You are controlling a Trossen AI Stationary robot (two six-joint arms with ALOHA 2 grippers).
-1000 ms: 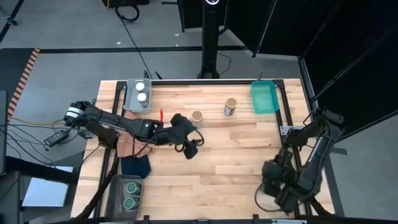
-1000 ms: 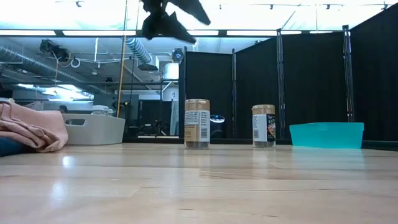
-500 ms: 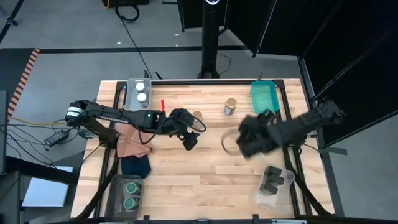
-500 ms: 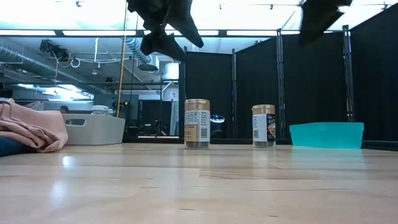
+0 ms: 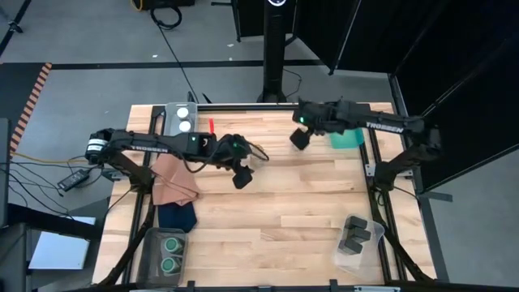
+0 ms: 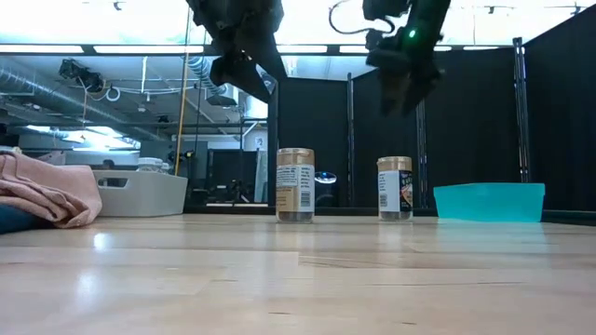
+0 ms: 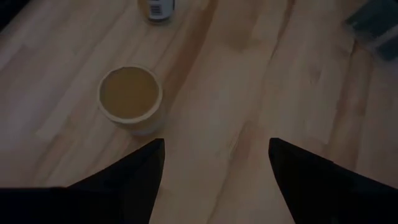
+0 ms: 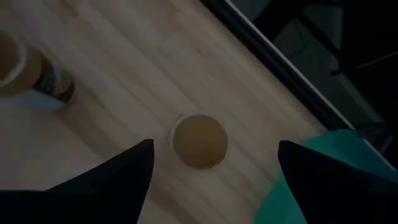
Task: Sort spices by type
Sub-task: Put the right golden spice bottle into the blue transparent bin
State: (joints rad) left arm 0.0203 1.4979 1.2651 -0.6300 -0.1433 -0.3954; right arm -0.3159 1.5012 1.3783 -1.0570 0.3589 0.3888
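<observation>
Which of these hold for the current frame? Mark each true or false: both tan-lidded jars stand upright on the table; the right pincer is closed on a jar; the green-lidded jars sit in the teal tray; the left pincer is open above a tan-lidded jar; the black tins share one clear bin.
1. Both tan-lidded jars stand upright on the table. True.
2. The right pincer is closed on a jar. False: it is open, above the jar, holding nothing.
3. The green-lidded jars sit in the teal tray. False: they sit in a grey bin at the table's near left corner.
4. The left pincer is open above a tan-lidded jar. True.
5. The black tins share one clear bin. True.
</observation>
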